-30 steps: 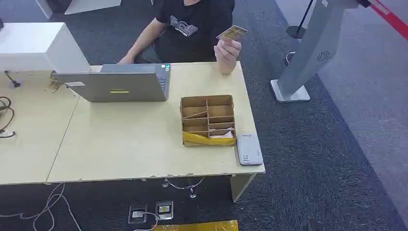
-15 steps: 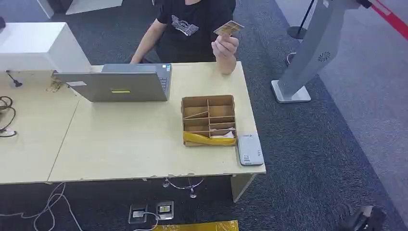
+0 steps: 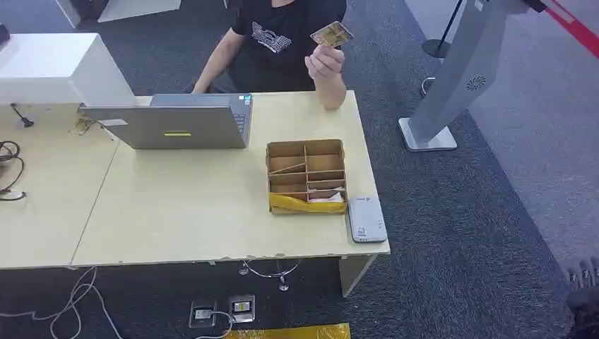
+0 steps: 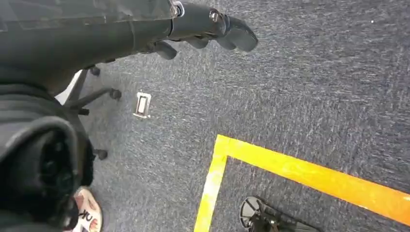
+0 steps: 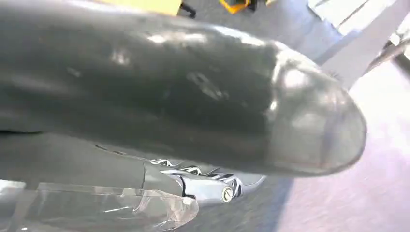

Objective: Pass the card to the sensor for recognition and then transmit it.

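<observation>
A person behind the table holds up a gold-patterned card [image 3: 330, 34] in one raised hand [image 3: 326, 65], above the table's far right corner. The white card sensor [image 3: 366, 219] lies flat on the table's near right corner. My right hand [image 3: 583, 288] shows at the lower right over the carpet, well off the table, dark fingers apart and holding nothing. In the right wrist view its thick grey thumb [image 5: 193, 96] looms close with the fingers [image 5: 208, 186] beneath. My left hand [image 4: 203, 26] hangs over the carpet with its fingers stretched out and nothing in them.
A compartmented cardboard box [image 3: 306, 175] stands beside the sensor. A grey laptop [image 3: 176, 121] and a white box [image 3: 56, 67] sit further left. A grey stand [image 3: 459, 78] rises right of the table. Yellow tape [image 4: 300, 171] marks the floor.
The person has lifted and tilted the card slightly. My right hand has come up and swung to the right along the lower edge of the head view.
</observation>
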Motion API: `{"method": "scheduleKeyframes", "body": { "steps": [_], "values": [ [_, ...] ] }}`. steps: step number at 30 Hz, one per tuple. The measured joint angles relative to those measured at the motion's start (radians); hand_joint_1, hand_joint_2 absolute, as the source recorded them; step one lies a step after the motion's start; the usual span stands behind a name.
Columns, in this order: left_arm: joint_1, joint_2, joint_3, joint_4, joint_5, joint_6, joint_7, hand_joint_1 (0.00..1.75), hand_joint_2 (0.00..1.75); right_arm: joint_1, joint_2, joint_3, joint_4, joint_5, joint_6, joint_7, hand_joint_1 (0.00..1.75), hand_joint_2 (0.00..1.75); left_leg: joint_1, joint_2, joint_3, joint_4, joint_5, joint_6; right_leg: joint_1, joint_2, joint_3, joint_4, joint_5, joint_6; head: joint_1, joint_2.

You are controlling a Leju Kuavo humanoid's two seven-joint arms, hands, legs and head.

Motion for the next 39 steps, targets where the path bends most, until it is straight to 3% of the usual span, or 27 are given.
{"method": "scheduleKeyframes", "body": {
  "steps": [6,10,11,15,17,18,21,22,23,25,27,29,32,39],
  "values": [
    [0.000,0.000,0.000,-0.002,0.000,-0.005,0.000,0.00,0.00,-0.067,0.047,-0.180,-0.294,0.283,-0.055,0.217,0.00,0.00,0.000,-0.001,0.000,0.000,0.001,-0.001,0.000,0.000,0.000,0.001,0.000,0.000,0.001,0.000],
    [-0.001,-0.001,0.000,-0.002,0.002,-0.002,0.000,0.00,0.00,-0.119,0.114,-0.229,-0.531,0.478,-0.086,0.280,0.00,0.00,0.000,-0.003,0.002,0.000,0.002,-0.001,0.000,-0.002,0.000,0.001,0.000,0.000,0.000,0.000],
    [0.000,-0.001,0.000,-0.002,0.003,0.001,0.000,0.00,0.00,-0.126,0.129,-0.227,-0.603,0.545,-0.118,0.294,0.00,1.75,0.000,-0.004,0.001,0.000,0.002,-0.001,0.000,-0.003,0.000,0.002,0.000,0.000,0.001,0.000],
    [-0.001,-0.002,0.000,-0.005,0.008,0.018,-0.006,0.00,0.00,-0.152,0.143,-0.130,-0.898,0.724,-0.305,0.356,0.00,1.75,0.000,-0.005,0.000,0.000,0.002,-0.002,0.000,-0.004,-0.002,0.002,0.000,-0.001,0.001,0.000],
    [-0.002,-0.002,0.000,-0.005,0.008,0.026,-0.007,0.00,0.00,-0.181,0.126,-0.073,-0.989,0.881,-0.415,0.423,0.00,1.75,0.000,-0.005,0.000,0.000,0.002,-0.002,0.000,-0.004,-0.001,0.002,-0.001,-0.001,0.000,0.000],
    [-0.002,-0.002,0.000,-0.005,0.008,0.031,-0.007,0.00,0.00,-0.185,0.114,-0.052,-1.012,0.940,-0.458,0.418,0.00,1.75,0.000,-0.006,0.000,0.000,0.002,-0.001,0.000,-0.006,-0.001,0.002,-0.001,-0.001,0.002,0.000],
    [0.000,-0.005,0.000,-0.005,0.008,0.055,-0.007,0.00,0.00,-0.191,0.105,0.029,-1.014,1.164,-0.447,0.296,0.00,1.75,0.000,-0.004,-0.003,0.000,0.002,-0.002,0.000,-0.003,0.000,0.002,0.000,-0.001,0.001,0.000],
    [-0.001,-0.006,0.000,-0.005,0.008,0.061,-0.007,0.00,0.00,-0.210,0.097,0.082,-1.003,1.282,-0.433,0.331,0.00,1.75,-0.001,-0.001,-0.003,0.000,0.002,-0.002,-0.001,0.001,-0.001,0.002,0.002,-0.001,0.001,0.000],
    [-0.003,-0.006,0.000,-0.005,0.008,0.062,-0.007,0.00,0.00,-0.246,0.082,0.140,-1.000,1.395,-0.387,0.415,0.00,1.75,-0.001,0.000,-0.003,0.000,0.002,-0.002,-0.002,0.002,-0.003,0.002,0.003,-0.001,0.000,0.000],
    [-0.008,-0.006,0.000,-0.005,0.007,0.061,-0.008,0.00,0.00,-0.376,0.031,0.263,-1.010,1.667,-0.151,0.692,0.00,1.75,-0.003,0.001,-0.006,0.000,0.005,0.000,-0.003,0.001,-0.006,0.003,0.004,-0.001,0.000,0.000],
    [-0.009,-0.006,-0.001,-0.008,0.007,0.060,-0.008,0.00,0.00,-0.505,-0.004,0.391,-1.033,1.879,0.141,0.851,0.00,1.75,-0.002,-0.002,-0.005,0.000,0.008,-0.001,-0.002,-0.001,-0.007,0.002,0.005,0.000,0.000,0.000],
    [-0.007,-0.006,-0.001,-0.010,0.007,0.060,-0.008,0.00,0.00,-0.571,-0.011,0.491,-1.045,1.932,0.238,0.890,0.00,1.75,0.000,-0.006,-0.006,0.000,0.009,-0.002,0.000,-0.005,-0.007,0.002,0.005,0.000,0.001,0.000],
    [-0.003,-0.007,-0.001,-0.011,0.003,0.057,-0.008,0.00,0.00,-0.639,-0.035,0.634,-1.053,1.988,0.225,0.898,0.00,1.75,-0.001,-0.009,-0.008,0.000,0.009,-0.001,-0.001,-0.007,-0.009,0.003,0.005,0.000,0.002,0.000],
    [-0.004,-0.007,-0.002,-0.012,-0.006,0.049,-0.035,0.00,0.00,-0.735,-0.044,0.863,-1.050,2.054,0.321,0.901,0.00,1.75,0.000,-0.005,-0.009,0.000,0.008,-0.002,0.000,-0.003,-0.011,0.002,0.005,-0.001,0.001,0.000]
  ]
}}
